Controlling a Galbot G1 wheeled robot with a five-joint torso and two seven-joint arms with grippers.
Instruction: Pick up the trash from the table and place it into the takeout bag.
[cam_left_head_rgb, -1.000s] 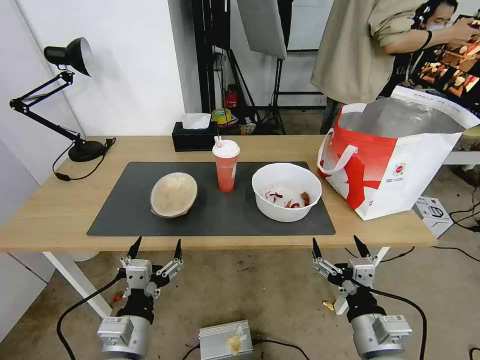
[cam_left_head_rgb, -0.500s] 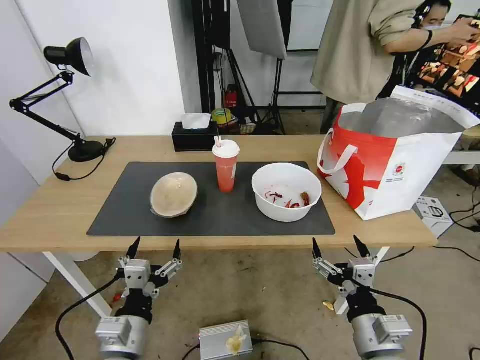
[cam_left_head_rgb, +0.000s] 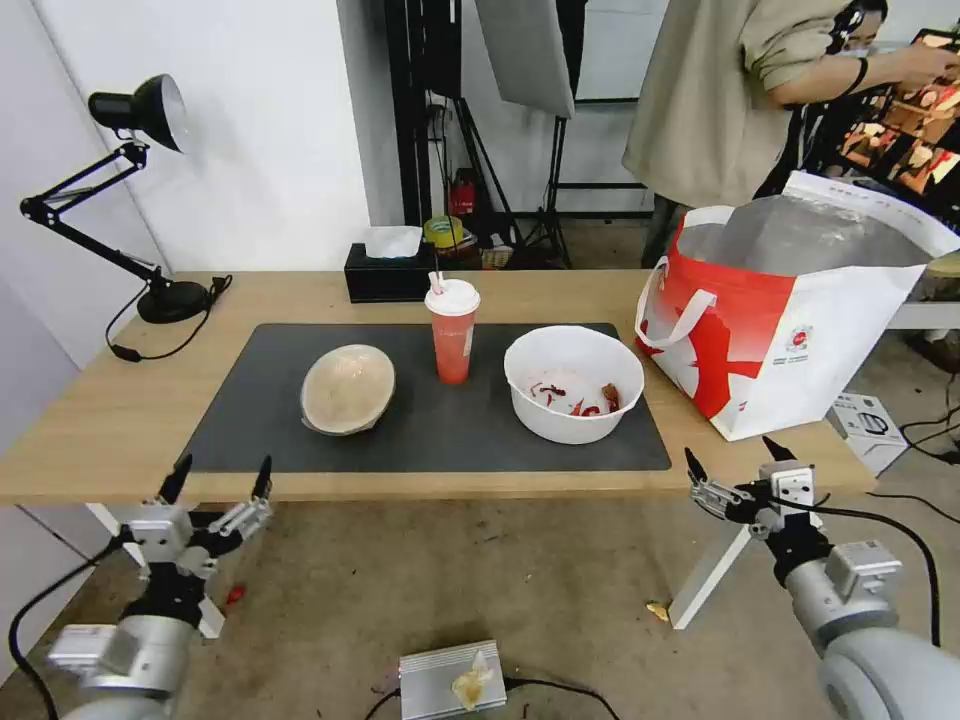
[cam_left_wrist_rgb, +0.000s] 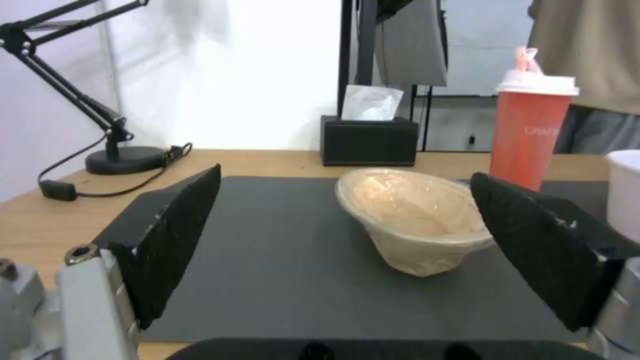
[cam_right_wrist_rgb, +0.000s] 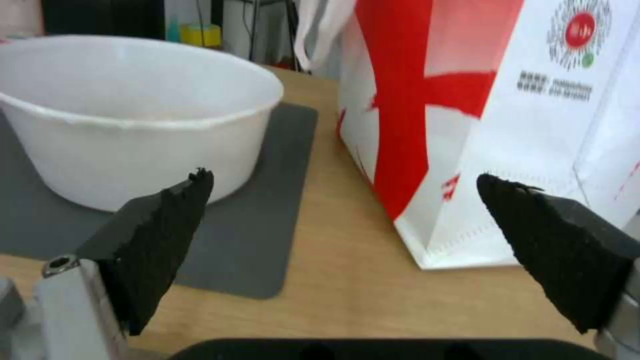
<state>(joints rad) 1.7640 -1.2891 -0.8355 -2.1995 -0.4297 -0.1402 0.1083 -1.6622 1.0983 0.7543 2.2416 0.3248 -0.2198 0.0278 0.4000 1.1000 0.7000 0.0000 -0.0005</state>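
Observation:
On the dark mat of the table (cam_left_head_rgb: 120, 420) lie a beige shallow bowl (cam_left_head_rgb: 347, 388) (cam_left_wrist_rgb: 417, 220), a red paper cup (cam_left_head_rgb: 452, 333) (cam_left_wrist_rgb: 531, 130) with a white lid, and a white plastic bowl (cam_left_head_rgb: 573, 383) (cam_right_wrist_rgb: 133, 120) with red scraps. The red-and-white takeout bag (cam_left_head_rgb: 790, 320) (cam_right_wrist_rgb: 480, 115) stands open at the table's right end. My left gripper (cam_left_head_rgb: 218, 473) (cam_left_wrist_rgb: 347, 245) is open at the front edge, left of the beige bowl. My right gripper (cam_left_head_rgb: 737, 457) (cam_right_wrist_rgb: 343, 240) is open at the front right edge, facing the gap between white bowl and bag.
A black tissue box (cam_left_head_rgb: 388, 272) sits at the back of the table and a black desk lamp (cam_left_head_rgb: 130, 200) with its cord at the back left. A small white box (cam_left_head_rgb: 868, 425) lies on the floor right of the table. A person stands behind the bag.
Both arms have spread outward and risen: the left gripper moved left, the right gripper moved right and up to the table's front edge. The objects on the table have not moved.

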